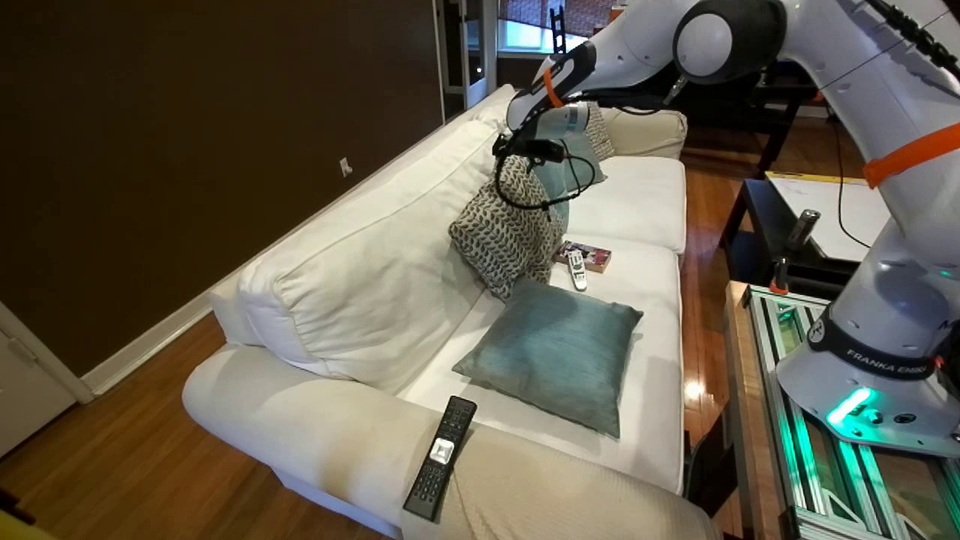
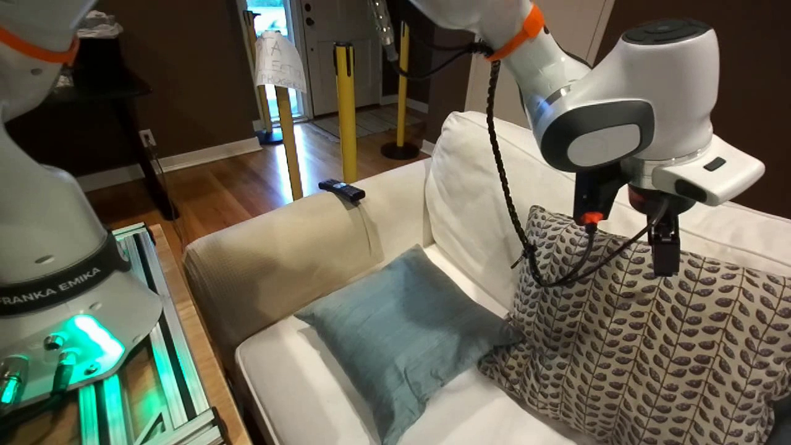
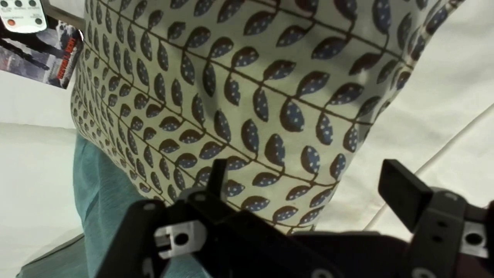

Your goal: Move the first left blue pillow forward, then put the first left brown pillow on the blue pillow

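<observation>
The blue pillow lies flat on the seat near the sofa arm in both exterior views (image 1: 559,352) (image 2: 401,334); it does not show in the wrist view (image 3: 102,193). The brown leaf-print pillow leans against the backrest beside it in both exterior views (image 1: 502,225) (image 2: 642,346) and fills the middle of the wrist view (image 3: 216,96). My gripper (image 2: 665,253) is at the brown pillow's upper part. In the wrist view the gripper (image 3: 305,173) is open, one finger over the print, the other over the white backrest, the pillow's edge between them. I cannot tell whether they touch.
A look-alike teal pillow (image 1: 555,184) stands behind the brown pillow. A white remote (image 1: 577,270) and a book (image 1: 596,257) lie on the seat. A black remote (image 1: 441,454) lies on the sofa arm (image 1: 315,420). The white backrest (image 1: 375,255) rises behind the pillows.
</observation>
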Controlling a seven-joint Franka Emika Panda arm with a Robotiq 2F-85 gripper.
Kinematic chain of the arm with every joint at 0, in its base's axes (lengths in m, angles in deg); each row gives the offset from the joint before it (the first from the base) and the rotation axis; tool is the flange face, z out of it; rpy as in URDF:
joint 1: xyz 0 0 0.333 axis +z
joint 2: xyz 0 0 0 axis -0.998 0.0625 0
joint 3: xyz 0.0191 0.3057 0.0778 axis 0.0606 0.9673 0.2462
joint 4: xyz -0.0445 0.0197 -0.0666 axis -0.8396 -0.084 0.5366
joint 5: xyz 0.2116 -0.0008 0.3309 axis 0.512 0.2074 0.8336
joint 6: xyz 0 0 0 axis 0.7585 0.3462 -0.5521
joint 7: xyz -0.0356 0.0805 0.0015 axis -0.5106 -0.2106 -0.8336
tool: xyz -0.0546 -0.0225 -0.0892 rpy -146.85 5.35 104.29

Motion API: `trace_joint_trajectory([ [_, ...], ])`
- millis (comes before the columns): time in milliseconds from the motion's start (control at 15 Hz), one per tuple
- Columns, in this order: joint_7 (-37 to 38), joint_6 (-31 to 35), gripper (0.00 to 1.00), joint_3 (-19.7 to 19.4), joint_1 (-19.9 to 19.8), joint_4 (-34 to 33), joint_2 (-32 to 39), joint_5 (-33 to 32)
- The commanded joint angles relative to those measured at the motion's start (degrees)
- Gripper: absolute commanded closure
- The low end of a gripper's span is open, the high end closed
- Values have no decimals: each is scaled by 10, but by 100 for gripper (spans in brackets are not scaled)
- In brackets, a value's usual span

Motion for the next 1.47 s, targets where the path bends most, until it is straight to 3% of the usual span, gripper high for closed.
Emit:
trace_joint_trajectory([
  [0,45,-72,0,-28,12,-101,65,-37],
  [200,67,-117,0,-35,12,-163,106,-55],
  [533,89,-132,4,-42,12,-263,186,-56],
  [600,93,-142,26,-45,12,-281,200,-58],
  [733,105,-151,30,-57,15,-308,223,-64],
  [867,107,-173,47,-60,12,-327,236,-64],
  [1067,104,-237,71,-29,-8,-344,233,-71],
  [1333,166,-286,98,-30,-21,-372,228,-61],
  [1400,169,-295,99,-23,-27,-376,223,-57],
])
